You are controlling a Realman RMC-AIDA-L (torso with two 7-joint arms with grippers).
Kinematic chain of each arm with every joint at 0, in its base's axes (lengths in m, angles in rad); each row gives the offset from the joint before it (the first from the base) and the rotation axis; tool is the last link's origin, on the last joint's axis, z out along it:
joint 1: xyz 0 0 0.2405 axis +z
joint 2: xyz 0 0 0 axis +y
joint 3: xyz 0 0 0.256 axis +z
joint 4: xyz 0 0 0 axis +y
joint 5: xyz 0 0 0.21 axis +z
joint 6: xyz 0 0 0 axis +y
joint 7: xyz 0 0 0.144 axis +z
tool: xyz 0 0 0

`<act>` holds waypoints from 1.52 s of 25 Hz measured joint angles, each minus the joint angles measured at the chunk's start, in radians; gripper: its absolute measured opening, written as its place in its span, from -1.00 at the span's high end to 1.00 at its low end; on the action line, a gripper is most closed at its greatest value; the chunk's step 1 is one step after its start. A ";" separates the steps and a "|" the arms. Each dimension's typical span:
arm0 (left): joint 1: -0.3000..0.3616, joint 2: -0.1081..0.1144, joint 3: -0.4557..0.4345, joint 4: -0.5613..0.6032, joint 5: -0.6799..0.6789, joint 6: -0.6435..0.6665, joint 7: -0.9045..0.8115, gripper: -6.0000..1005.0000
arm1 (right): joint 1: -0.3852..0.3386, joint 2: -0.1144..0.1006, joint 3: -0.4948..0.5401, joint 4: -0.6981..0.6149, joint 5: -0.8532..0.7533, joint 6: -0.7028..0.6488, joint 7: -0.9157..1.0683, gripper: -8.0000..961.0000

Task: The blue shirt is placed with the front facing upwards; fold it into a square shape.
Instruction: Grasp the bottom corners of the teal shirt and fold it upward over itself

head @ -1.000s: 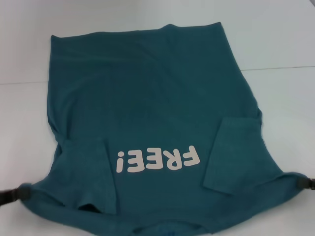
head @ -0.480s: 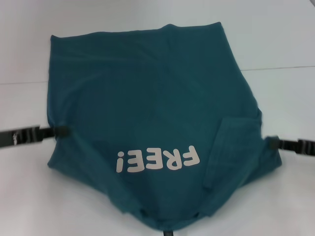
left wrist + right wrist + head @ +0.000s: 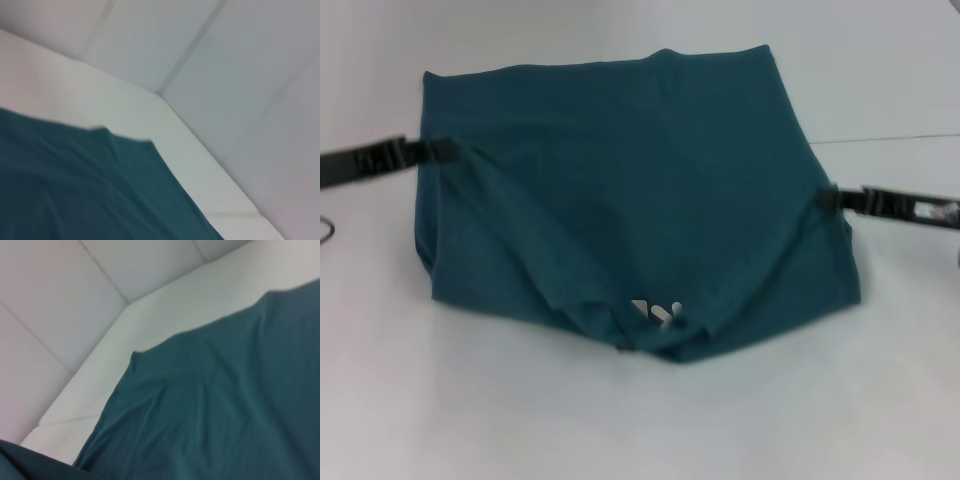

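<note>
Blue shirt [image 3: 630, 190] half-folded on white table [image 3: 880, 400], left tool [image 3: 438, 150] and right tool [image 3: 828, 197] each gripping an edge

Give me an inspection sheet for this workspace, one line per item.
Surface: white table, bare around the cloth.
Job's things: blue shirt, near half carried over the far half; only a scrap of pale lettering shows at the near fold.
Clutter: nothing seen.
Grippers: left gripper and right gripper each shut on a shirt side edge.
Cables: thin dark loop at the left edge.
Surroundings: pale panelled wall.
</note>
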 joint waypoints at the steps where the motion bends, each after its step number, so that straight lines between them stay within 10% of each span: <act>1: -0.008 0.001 0.001 -0.007 -0.008 -0.031 0.000 0.99 | 0.015 0.004 0.000 0.001 0.000 0.028 0.000 0.85; 25: -0.103 -0.006 0.065 -0.114 -0.159 -0.395 0.057 0.99 | 0.176 -0.020 -0.046 0.074 0.065 0.366 -0.006 0.83; 38: -0.078 -0.051 0.059 -0.213 -0.283 -0.522 0.231 0.99 | 0.193 0.013 -0.054 0.183 0.206 0.522 -0.206 0.82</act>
